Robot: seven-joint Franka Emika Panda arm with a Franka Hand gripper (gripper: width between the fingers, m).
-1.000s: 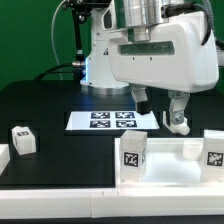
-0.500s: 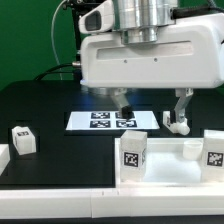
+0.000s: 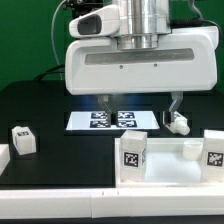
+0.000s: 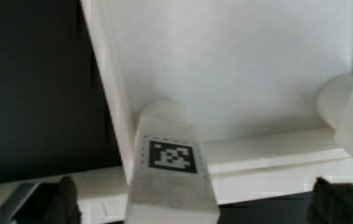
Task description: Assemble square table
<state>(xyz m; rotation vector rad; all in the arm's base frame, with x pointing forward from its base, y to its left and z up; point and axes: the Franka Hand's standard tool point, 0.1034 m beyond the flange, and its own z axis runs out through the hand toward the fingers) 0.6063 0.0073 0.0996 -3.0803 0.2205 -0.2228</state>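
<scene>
- We see a black table carrying everything.
- The marker board lies flat near its middle.
- In the exterior view, at eight o'clock from that board and well apart, a tagged leg rests on the table.
- At three o'clock from the board, near it, sits a small white leg.
- At five o'clock from the board, the square slab lies flat by the near edge.
- Past the tagged leg, at eight o'clock from it, a white block is cut off by the frame.
</scene>
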